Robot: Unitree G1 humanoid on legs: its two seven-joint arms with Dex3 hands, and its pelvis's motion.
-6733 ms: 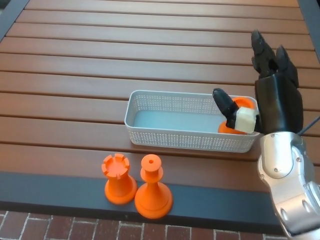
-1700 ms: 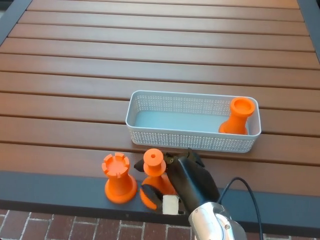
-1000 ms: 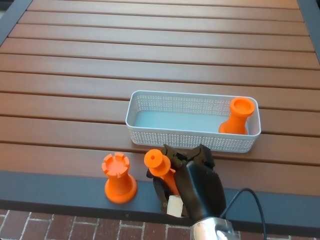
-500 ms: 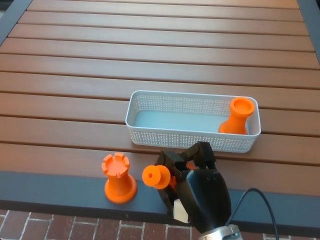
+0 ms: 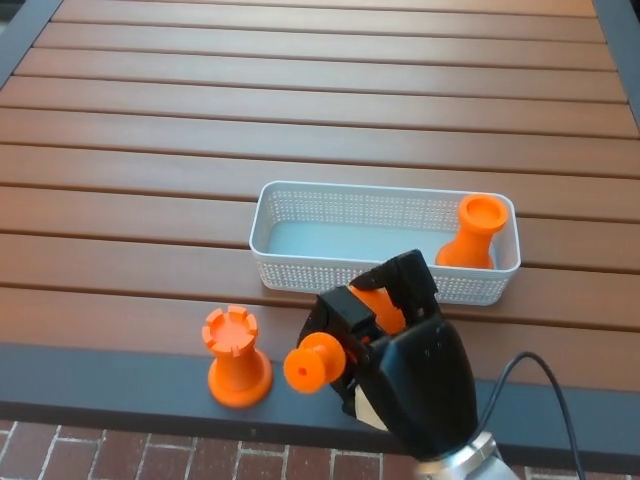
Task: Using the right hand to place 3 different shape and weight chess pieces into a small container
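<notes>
My right hand (image 5: pixel 400 355) is shut on an orange chess piece with a round top (image 5: pixel 318 358), lifted off the table and tipped so its head points left. The hand hangs just in front of the white mesh basket (image 5: pixel 350 270). One orange piece (image 5: pixel 476 232) stands upright in the basket's right end. An orange rook (image 5: pixel 236 354) stands on the table near the front edge, left of my hand. The left hand does not show.
The basket sits on brown wooden slats (image 5: pixel 300 120) that run far back and to both sides. A dark strip (image 5: pixel 120 385) marks the table's front edge, with brick floor (image 5: pixel 150 450) below it.
My right hand left the basket, closed on the round-topped piece beside the rook, and has raised and tilted it with its head to the left. The rook and the basket piece stayed put.
</notes>
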